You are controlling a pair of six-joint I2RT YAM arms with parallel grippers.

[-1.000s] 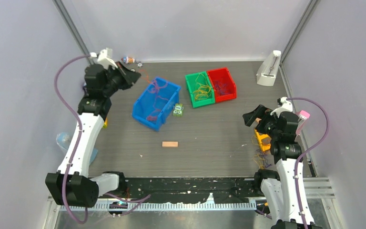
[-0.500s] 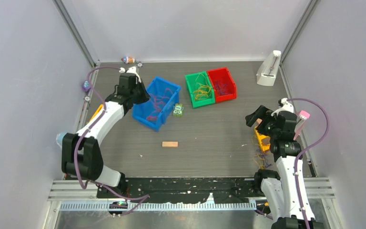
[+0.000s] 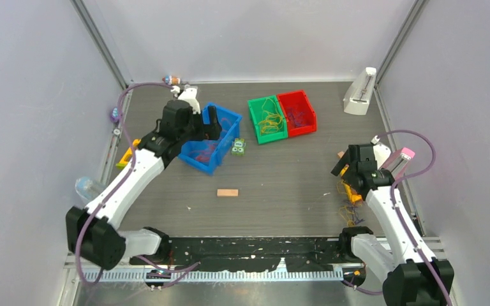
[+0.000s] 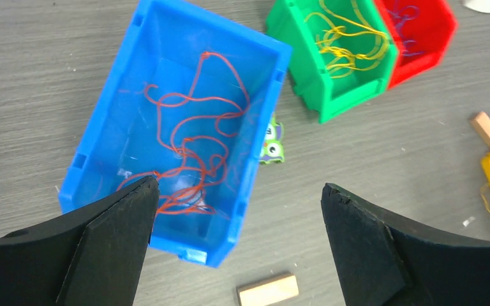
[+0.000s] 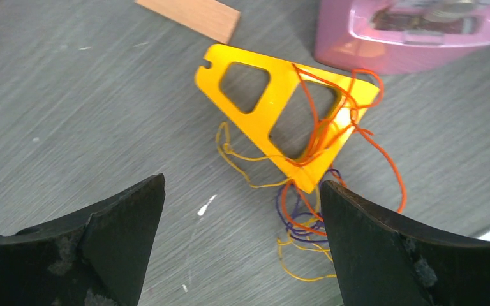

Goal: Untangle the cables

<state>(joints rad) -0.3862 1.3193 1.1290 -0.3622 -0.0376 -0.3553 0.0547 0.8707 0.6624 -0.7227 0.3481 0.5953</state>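
Orange-red, yellow and purple cables [image 5: 306, 217] lie snagged on a yellow plate [image 5: 274, 95] at the table's [image 3: 281, 191] 4 o'clock edge, toward 5 o'clock of the spread right fingers [image 5: 102, 242], the nearer arm. The left fingers [image 4: 102, 248], spread too, hover over orange-red strands [image 4: 198, 127] in the blue bin [image 4: 102, 127].

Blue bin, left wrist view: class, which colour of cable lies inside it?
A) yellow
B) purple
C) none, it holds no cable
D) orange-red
D: the orange-red cables lie looped on the floor of the blue bin, while the yellow cables sit in the green bin.
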